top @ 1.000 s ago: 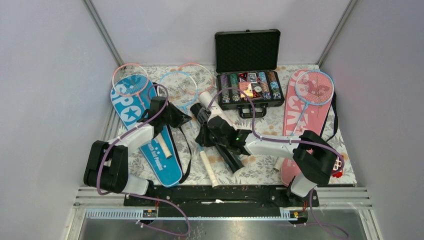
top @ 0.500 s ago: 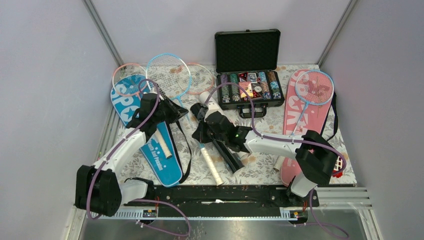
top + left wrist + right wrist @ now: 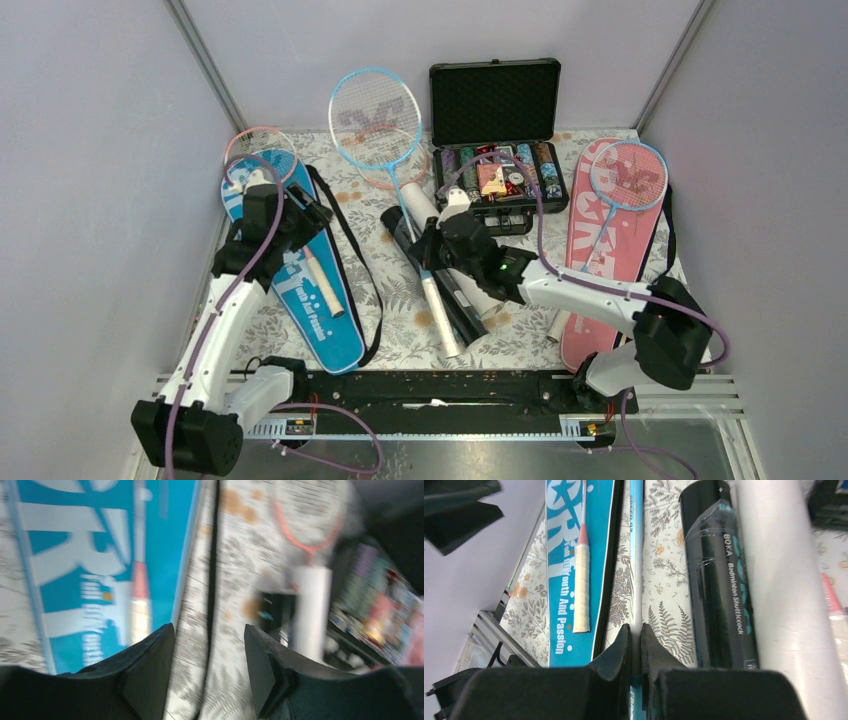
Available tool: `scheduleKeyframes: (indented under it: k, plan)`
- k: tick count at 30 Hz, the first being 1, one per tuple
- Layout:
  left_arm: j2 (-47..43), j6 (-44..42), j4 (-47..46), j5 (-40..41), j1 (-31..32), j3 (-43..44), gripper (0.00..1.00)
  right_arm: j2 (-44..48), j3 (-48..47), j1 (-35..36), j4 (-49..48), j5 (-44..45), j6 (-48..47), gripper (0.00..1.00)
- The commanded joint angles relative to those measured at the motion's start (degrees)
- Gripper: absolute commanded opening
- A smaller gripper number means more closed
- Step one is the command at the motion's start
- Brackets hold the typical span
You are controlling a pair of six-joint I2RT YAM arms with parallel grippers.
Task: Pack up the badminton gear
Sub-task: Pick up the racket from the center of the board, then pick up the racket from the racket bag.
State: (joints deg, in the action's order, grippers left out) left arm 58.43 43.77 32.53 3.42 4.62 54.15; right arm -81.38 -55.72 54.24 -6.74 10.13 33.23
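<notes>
Your right fingers were pinched shut on the thin shaft of the light-blue racket, its head up near the black case, so it could have twisted loose, while your left fingers hung open, empty, above the blue cover.

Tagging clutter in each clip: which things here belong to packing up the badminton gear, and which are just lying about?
Job: blue racket in the right gripper, other blue racket, pink racket, blue cover, pink cover, white tube, dark tube.
Lying about: poker chip case.
</notes>
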Motion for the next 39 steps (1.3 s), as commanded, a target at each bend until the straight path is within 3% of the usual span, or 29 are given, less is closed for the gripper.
scheduleKeyframes:
  k: [1, 8, 14, 17, 21, 25, 32, 39]
  plan:
    - [12.31, -4.84, 1.52, 4.10, -8.13, 3.47, 0.54, 9.00, -0.33, -0.19, 2.33, 2.63, -3.89, 0.00]
    - [32.09, -7.19, -1.13, 4.49, -11.91, 10.69, 0.50, 18.94, 1.42, -0.18, 10.55, 1.14, -5.44, 0.00]
    - [41.66, -6.05, -2.06, 2.87, -13.39, 12.35, 0.49, 24.25, 2.55, -0.19, 13.45, 2.33, -7.68, 0.00]
    - [42.97, -5.63, -4.43, 1.75, -13.41, 10.41, 0.39, 25.32, 2.52, -0.19, 14.10, 4.00, -8.87, 0.00]
    - [42.35, -7.19, -4.54, 1.47, -13.41, 10.23, 0.04, 25.92, 1.41, -0.19, 14.37, 4.43, -9.63, 0.00]
    - [37.38, -8.25, -4.12, -0.68, -12.99, 11.40, 0.00, 26.89, 0.81, -0.18, 14.78, 5.37, -10.13, 0.00]
    - [31.64, -3.95, -1.86, -0.27, -4.45, 15.42, 0.00, 28.09, 1.89, -0.17, 14.32, 7.48, -10.53, 0.00]
    - [34.55, 0.15, -3.56, 3.55, 8.80, 19.04, 0.00, 28.70, 2.10, -0.20, 14.71, 7.53, -10.29, 0.00]
